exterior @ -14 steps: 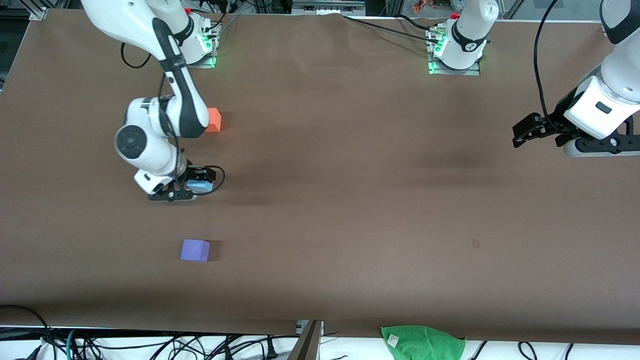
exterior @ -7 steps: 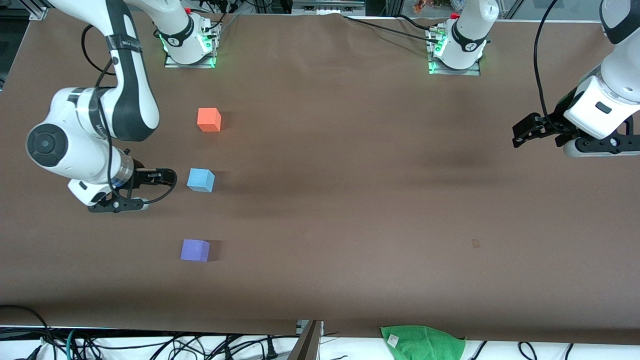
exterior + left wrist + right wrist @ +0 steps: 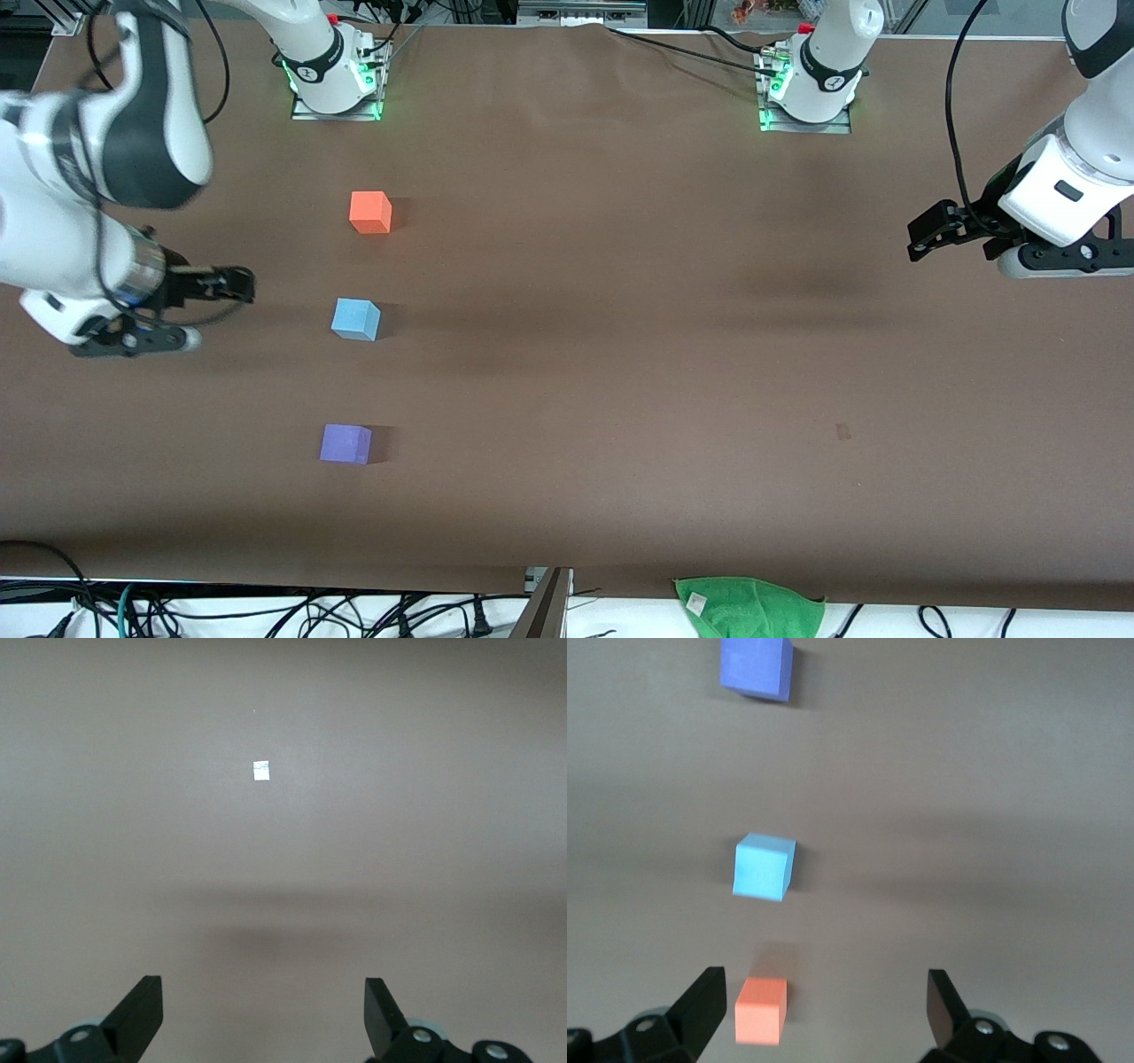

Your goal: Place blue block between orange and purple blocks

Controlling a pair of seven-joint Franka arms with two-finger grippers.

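The blue block (image 3: 356, 319) sat on the brown table (image 3: 620, 354), toward the right arm's end, in a line between the orange block (image 3: 370, 213) and the purple block (image 3: 345, 444). The orange block lay farther from the front camera, closer to the edge where the arm bases stand; the purple block lay nearer to the camera, closer to the front edge. All three cubes stood apart from one another, each flat on the surface, with the blue one about midway between the other two.

The right gripper (image 3: 232, 283) hung above the table beside the blue block, close to the right arm's end edge, its fingers spread wide and holding nothing. In the right wrist view the two dark fingertips (image 3: 709, 999) framed open space, with the orange block (image 3: 761, 1011), the blue block (image 3: 764, 867) and the purple block (image 3: 755, 666) lined up on the table below.

The left gripper (image 3: 926, 237) waited over the table near the left arm's end edge, well apart from the blocks. Its fingers were also spread wide and empty; the left wrist view showed the fingertips (image 3: 142, 1010) over bare surface, with only a small white mark (image 3: 261, 771) on it.

A green cloth (image 3: 749, 607) lay just off the table's front edge.
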